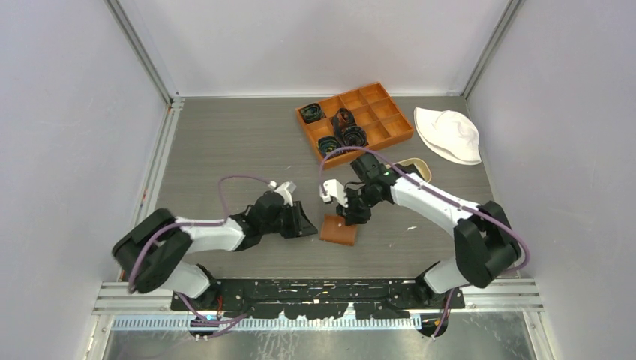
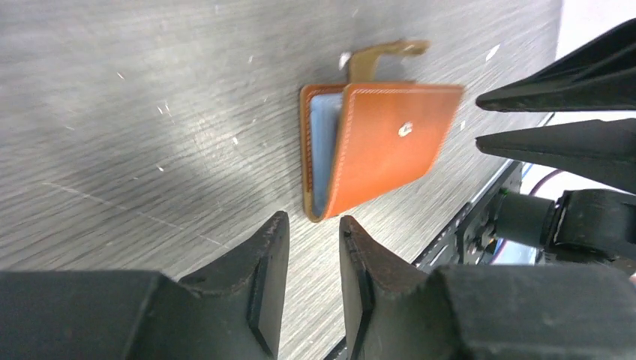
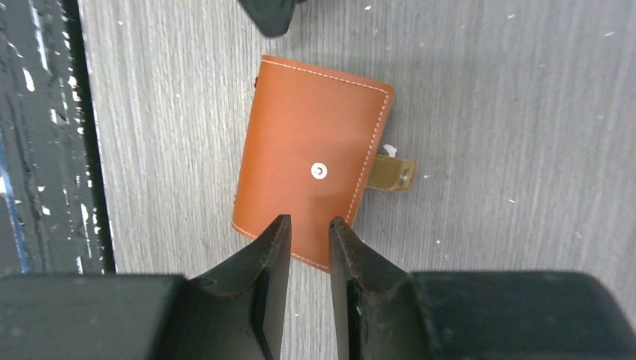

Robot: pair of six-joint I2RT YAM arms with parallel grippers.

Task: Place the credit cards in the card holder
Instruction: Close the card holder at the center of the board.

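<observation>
Late in the loading step, by the look of it. Near the front edge of the worktop (image 1: 247,150), about midway along: the holder (image 1: 338,230), folded over but gaping, unfastened, strap (image 3: 391,173) loose at one side, stud (image 3: 320,172) facing up. Inside the fold, seen from the left wrist, a pale blue card (image 2: 322,142), or possibly just lining. No loose cards in sight. Just left of the holder, the left gripper (image 2: 313,220), fingers a narrow gap apart and empty. Directly above the holder, the right gripper (image 3: 309,220), likewise slightly parted, gripping nothing. Next, probably: pin the cover with one gripper, catch the strap with the other, press it onto the stud. Calls for a fine pinch on a thin, floppy tab.
</observation>
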